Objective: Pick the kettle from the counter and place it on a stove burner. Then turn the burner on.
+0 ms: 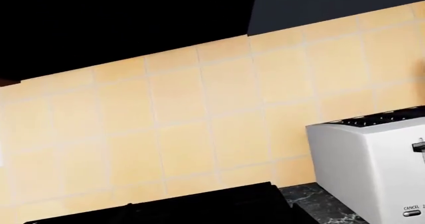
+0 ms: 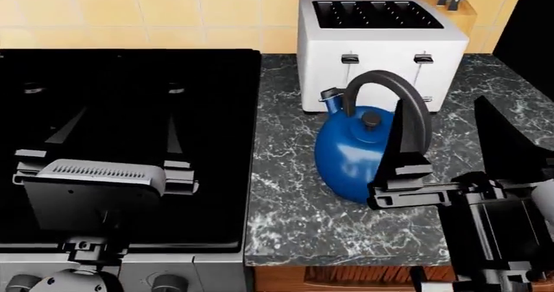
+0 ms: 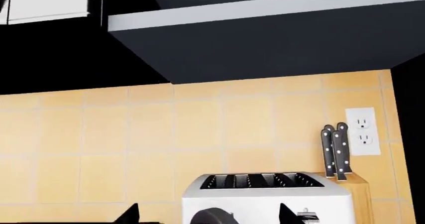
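The blue kettle (image 2: 351, 152) with its black arched handle (image 2: 381, 81) stands on the dark grey veined counter (image 2: 294, 201), in front of the toaster. My right gripper (image 2: 455, 143) is open with its jaws wide apart, at the kettle's right side, and its left finger overlaps the handle. In the right wrist view the handle's top (image 3: 211, 218) shows between my right gripper's fingertips (image 3: 129, 215), not gripped. My left gripper (image 2: 121, 130) is open and empty over the black stove top (image 2: 130, 65). The burners are lost in the dark grates.
A white four-slot toaster (image 2: 372, 45) stands at the back of the counter, also in the left wrist view (image 1: 371, 169). A knife block (image 2: 455, 0) stands behind it by the tiled wall. Stove knobs (image 2: 168, 283) line the stove's front.
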Controlling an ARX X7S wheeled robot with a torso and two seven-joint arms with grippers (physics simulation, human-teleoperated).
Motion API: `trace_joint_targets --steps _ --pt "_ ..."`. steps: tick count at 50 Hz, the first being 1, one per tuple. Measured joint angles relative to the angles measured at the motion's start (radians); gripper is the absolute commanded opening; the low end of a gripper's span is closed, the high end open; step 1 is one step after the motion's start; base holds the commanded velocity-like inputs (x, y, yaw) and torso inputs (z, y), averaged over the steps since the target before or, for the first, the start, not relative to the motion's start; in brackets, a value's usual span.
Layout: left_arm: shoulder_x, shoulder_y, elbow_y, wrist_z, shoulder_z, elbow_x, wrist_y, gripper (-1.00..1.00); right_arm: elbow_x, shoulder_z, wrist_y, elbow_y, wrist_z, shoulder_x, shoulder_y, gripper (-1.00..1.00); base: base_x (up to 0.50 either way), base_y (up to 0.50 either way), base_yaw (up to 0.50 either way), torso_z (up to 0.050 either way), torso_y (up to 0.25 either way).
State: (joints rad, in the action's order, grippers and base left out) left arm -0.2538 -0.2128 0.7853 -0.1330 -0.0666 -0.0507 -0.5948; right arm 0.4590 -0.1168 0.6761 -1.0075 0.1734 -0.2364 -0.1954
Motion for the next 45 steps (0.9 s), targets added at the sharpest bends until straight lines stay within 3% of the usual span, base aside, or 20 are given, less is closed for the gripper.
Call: trace_joint_targets --steps 15,22,33,45 --pt "-0.005 0.003 0.022 -0.001 -0.011 -0.011 -0.002 1.0 0.529 -0.094 0.387 0.078 0.264 -0.166 -0.315 1.0 0.0 0.0 0.0 0.0 0.0" --pt "-0.007 0.003 0.023 -0.001 -0.013 -0.019 -0.001 1.0 0.693 -0.083 0.53 0.163 0.356 -0.224 -0.459 1.0 0.0 0.0 0.0 0.0 0.0" --pt "-0.011 0.004 0.025 -0.006 -0.015 -0.023 0.003 1.0 0.779 -0.024 0.651 0.258 0.423 -0.282 -0.587 1.0 0.0 0.0 0.0 0.0 0.0" --pt "-0.016 0.005 0.037 -0.014 -0.015 -0.028 -0.003 1.0 0.753 0.053 0.678 0.327 0.422 -0.312 -0.619 1.0 0.0 0.0 0.0 0.0 0.0"
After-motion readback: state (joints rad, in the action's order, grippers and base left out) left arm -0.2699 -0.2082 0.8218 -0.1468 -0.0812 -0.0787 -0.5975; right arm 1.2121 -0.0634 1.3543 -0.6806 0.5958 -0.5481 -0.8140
